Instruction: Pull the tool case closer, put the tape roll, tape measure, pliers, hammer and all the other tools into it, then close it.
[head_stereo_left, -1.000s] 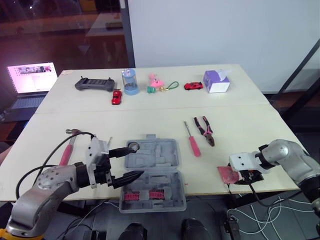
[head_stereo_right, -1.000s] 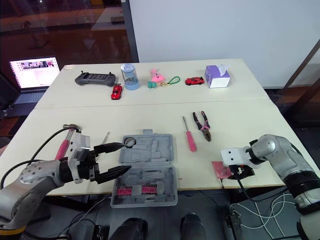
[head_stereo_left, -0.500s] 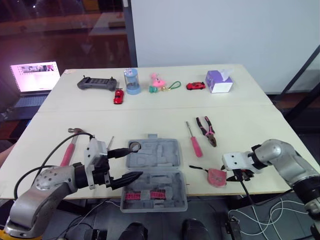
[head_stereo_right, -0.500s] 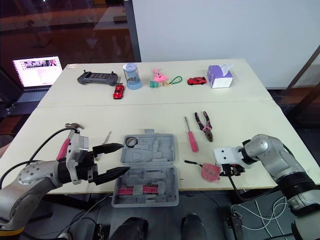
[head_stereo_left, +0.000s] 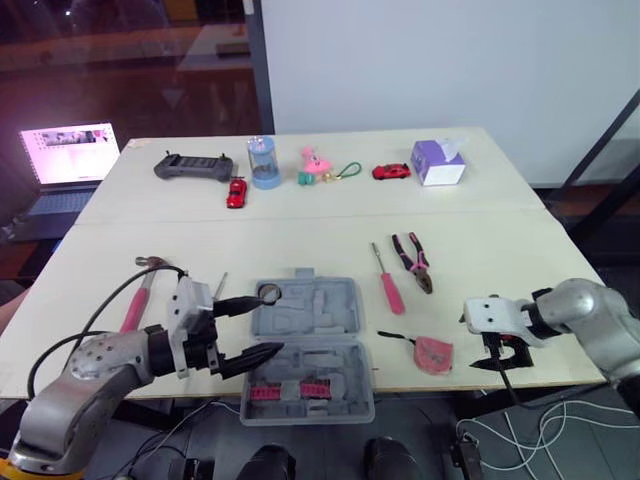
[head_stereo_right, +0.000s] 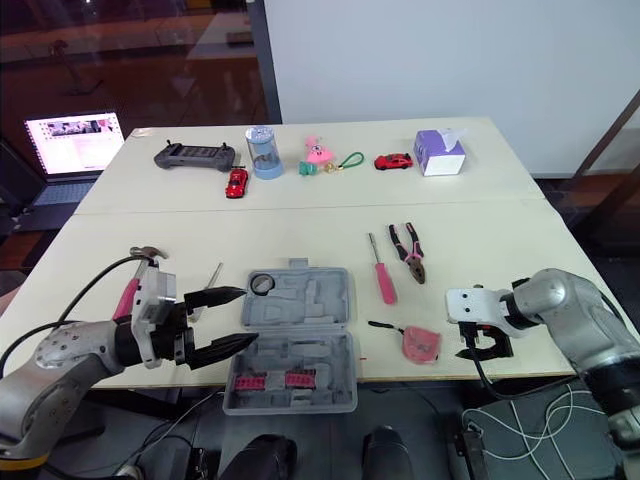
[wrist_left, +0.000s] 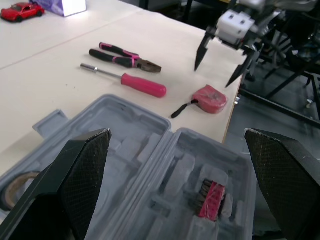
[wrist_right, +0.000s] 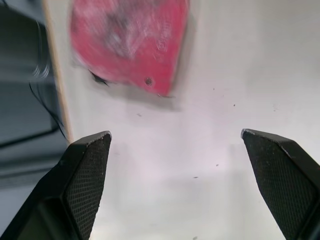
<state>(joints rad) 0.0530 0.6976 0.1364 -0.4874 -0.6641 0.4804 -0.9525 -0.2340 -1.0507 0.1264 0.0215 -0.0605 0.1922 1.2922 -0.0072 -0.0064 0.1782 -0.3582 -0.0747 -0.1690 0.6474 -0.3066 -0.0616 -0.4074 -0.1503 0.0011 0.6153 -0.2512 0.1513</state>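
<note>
Case (head_stereo_left: 330, 352) is lying open flat at the front edge of the table (head_stereo_left: 480, 240), roughly in the middle. The tape roll (head_stereo_left: 268, 293) sits in the far-left corner of it, and there's a row of pink bits (head_stereo_left: 285, 390) in the near half.

Left claw (head_stereo_left: 270, 322) is spread wide, hovering over the case's left side with nothing in it. Hammer (head_stereo_left: 135, 302) is on the table off to the left of that arm.

Right of the case you've got the screwdriver (head_stereo_left: 386, 285) and pliers (head_stereo_left: 412, 262) side by side. Nearer the front edge is the red tape measure (head_stereo_left: 433, 353) with its black strap sticking out toward the case.

Right claw (wrist_right: 174, 134) is spread too and empty, just right of the tape measure and not touching it.
</note>
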